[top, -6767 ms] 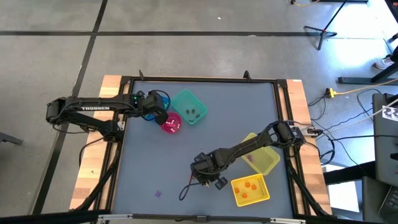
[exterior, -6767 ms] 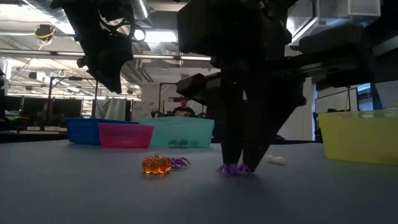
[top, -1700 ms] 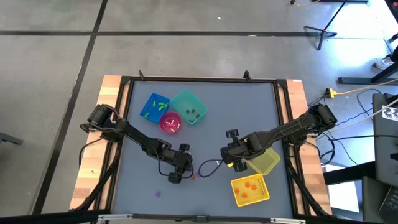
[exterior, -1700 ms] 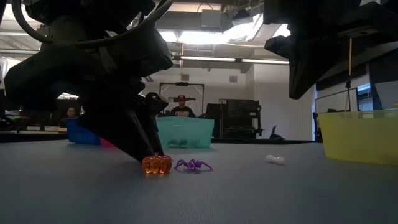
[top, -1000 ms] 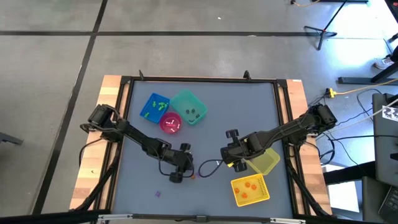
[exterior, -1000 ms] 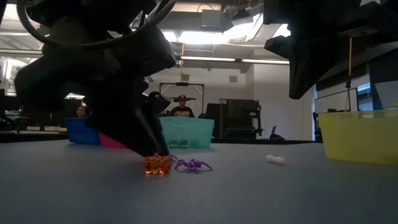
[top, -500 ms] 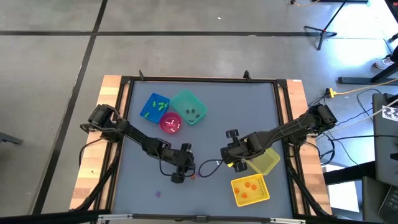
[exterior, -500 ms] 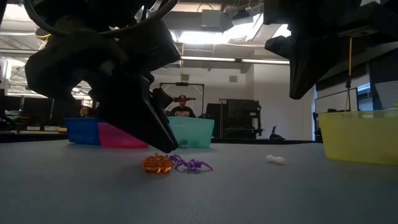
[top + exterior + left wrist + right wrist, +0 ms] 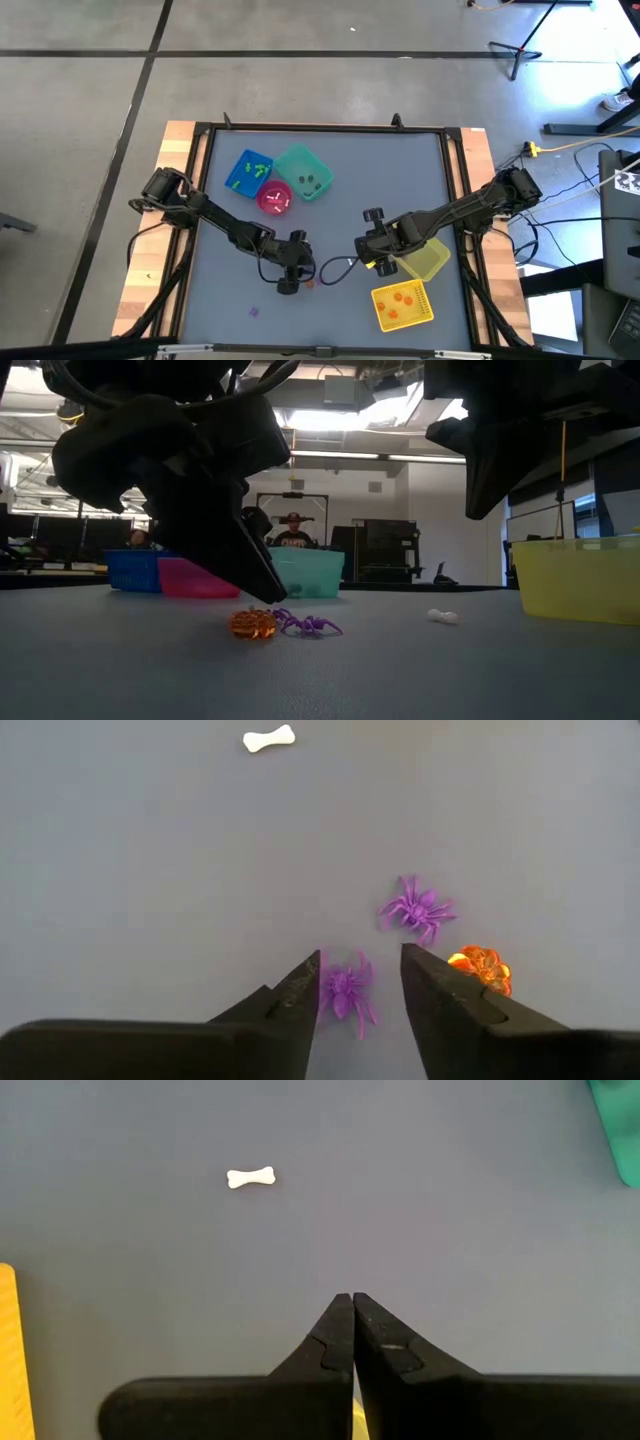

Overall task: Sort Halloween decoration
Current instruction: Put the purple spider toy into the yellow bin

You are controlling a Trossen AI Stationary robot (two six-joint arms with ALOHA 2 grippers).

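Spider, purple, lies between the parted fingers of the left hand near the worktop's middle: drop straight, clench on its body, avoid orange pumpkin just beside; right hand waits clenched mid-worktop.

3 purple spiders, 1 orange pumpkin, 1 white bone, 5 bins.

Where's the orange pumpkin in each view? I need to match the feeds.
High view: pumpkin, a tiny orange speck at the table's near middle, just right of the left gripper.
Low view: left of centre on the table, under the left gripper.
Left wrist view: beside the outer edge of one finger.
Right wrist view: not in it.
Shared landmark: the left gripper, right beside the pumpkin.
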